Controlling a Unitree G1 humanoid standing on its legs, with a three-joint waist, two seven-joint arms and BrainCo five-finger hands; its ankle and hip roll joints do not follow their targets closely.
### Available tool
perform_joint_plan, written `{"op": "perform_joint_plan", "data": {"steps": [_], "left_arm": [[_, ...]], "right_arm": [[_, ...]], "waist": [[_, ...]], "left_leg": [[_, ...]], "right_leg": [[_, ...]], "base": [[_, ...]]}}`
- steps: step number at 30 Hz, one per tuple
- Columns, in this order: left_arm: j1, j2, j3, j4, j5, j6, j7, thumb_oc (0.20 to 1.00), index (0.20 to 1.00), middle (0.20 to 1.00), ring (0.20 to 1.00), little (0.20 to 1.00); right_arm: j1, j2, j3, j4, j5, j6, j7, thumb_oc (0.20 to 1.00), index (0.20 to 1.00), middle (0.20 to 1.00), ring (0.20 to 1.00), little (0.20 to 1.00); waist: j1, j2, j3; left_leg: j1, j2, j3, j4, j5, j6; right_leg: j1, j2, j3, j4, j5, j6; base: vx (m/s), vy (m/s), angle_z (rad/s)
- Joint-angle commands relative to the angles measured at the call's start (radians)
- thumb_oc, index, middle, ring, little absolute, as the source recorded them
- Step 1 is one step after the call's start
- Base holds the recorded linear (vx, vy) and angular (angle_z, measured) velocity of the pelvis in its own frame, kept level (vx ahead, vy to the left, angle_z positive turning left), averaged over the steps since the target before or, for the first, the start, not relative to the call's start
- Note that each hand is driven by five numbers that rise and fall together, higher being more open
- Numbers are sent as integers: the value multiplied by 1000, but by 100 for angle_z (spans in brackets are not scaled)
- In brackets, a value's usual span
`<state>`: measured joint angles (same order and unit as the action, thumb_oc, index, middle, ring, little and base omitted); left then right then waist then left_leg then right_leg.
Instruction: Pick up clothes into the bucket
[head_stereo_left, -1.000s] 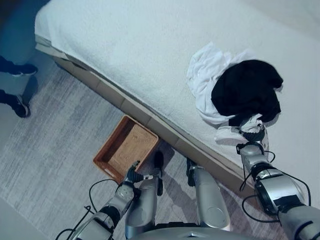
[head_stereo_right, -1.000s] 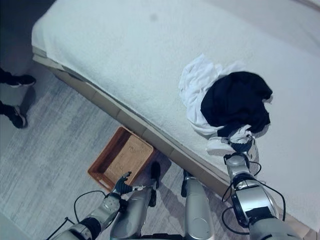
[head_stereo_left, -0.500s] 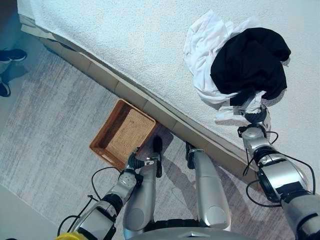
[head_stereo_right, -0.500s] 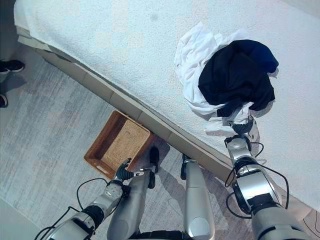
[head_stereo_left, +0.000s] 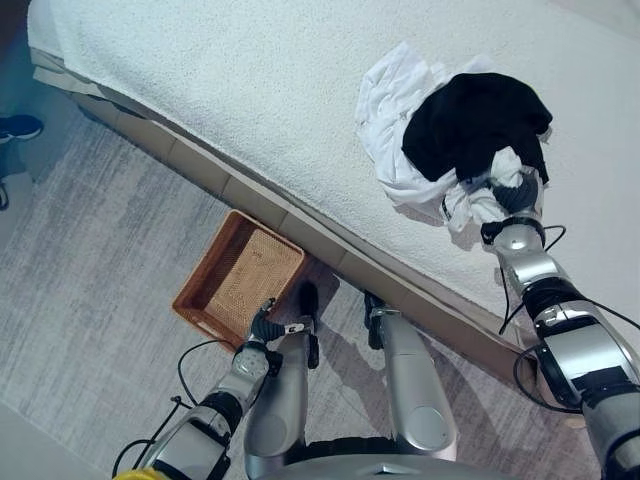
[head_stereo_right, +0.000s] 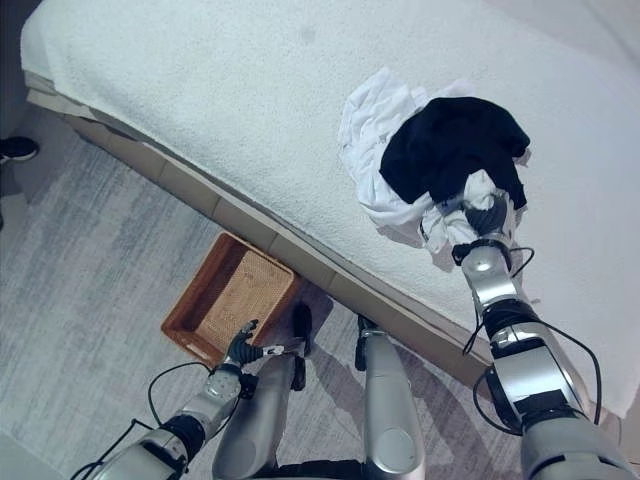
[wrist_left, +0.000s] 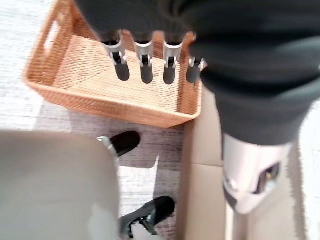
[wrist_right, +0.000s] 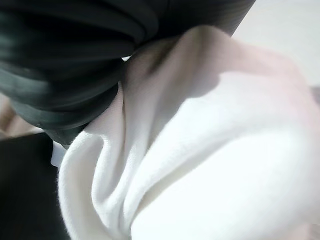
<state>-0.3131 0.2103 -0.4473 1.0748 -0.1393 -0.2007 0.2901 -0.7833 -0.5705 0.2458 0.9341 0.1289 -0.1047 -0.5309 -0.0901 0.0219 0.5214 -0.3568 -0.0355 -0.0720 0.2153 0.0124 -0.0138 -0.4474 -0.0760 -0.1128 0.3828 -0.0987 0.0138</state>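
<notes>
A heap of clothes lies on the white bed: a white garment (head_stereo_left: 385, 105) with a black garment (head_stereo_left: 470, 120) on top. My right hand (head_stereo_left: 512, 195) is pushed into the heap's near edge, and bunched white cloth (wrist_right: 210, 165) covers its fingers. A brown wicker basket (head_stereo_left: 205, 258) stands on the floor against the bed's side. My left hand (head_stereo_left: 262, 328) hangs low just beside the basket (wrist_left: 100, 102), and its fingers (wrist_left: 144, 67) are straight and hold nothing.
The bed (head_stereo_left: 230, 80) runs slantwise across the view, its padded beige side rail (head_stereo_left: 250, 190) above the basket. A grey rug (head_stereo_left: 90, 260) covers the floor. A person's shoe (head_stereo_left: 15, 127) shows at the far left.
The camera has shifted. My right hand has pushed further into the heap, and the white cloth has bunched up around it against the black garment. The left hand stays by the basket.
</notes>
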Motion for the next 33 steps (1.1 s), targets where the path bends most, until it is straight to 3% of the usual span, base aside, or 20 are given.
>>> {"op": "perform_joint_plan", "data": {"steps": [1,9,15,21,28,33], "left_arm": [[81,45,61,-68,14,-45,-5,1000,1000,1000,1000,1000],[145,105,117,-362,-46,-75,-31,1000,1000,1000,1000,1000],[126,140,136,-660,-142,-60,-112,1000,1000,1000,1000,1000],[30,200,116,-860,-74,-50,-134,1000,1000,1000,1000,1000],[-8,211,103,-931,-55,-34,-148,1000,1000,1000,1000,1000],[-73,233,53,-927,-72,-11,-181,1000,1000,1000,1000,1000]], "right_arm": [[9,-65,-71,-151,-11,-88,-54,200,200,200,200,200],[190,-64,-185,-405,-56,-101,-33,200,200,200,200,200],[326,-44,-199,-627,-126,-77,79,200,200,200,200,200],[373,-33,-193,-796,-123,-101,173,200,200,200,200,200],[344,-45,-192,-872,-66,-113,222,200,200,200,200,200],[285,-89,-131,-934,33,-114,311,200,200,200,200,200]], "waist": [[14,-69,-132],[18,-73,-225],[4,-76,-305],[8,-88,-376],[12,-88,-414],[10,-90,-442]], "left_leg": [[53,24,6,36,-85,-36],[188,24,33,-88,-62,-23],[275,21,31,-142,-60,-20],[317,31,41,-167,-64,-28],[385,40,41,-189,-71,-30],[419,50,45,-216,-67,-34]], "right_leg": [[109,-58,63,-93,34,100],[232,-42,74,-199,59,119],[333,-49,57,-263,64,124],[420,-44,44,-380,94,128],[499,-43,42,-409,90,125],[526,-38,32,-425,87,127]], "base": [[91,34,-22],[79,33,-23],[61,9,3],[42,-23,0],[77,0,3],[0,0,0]]}}
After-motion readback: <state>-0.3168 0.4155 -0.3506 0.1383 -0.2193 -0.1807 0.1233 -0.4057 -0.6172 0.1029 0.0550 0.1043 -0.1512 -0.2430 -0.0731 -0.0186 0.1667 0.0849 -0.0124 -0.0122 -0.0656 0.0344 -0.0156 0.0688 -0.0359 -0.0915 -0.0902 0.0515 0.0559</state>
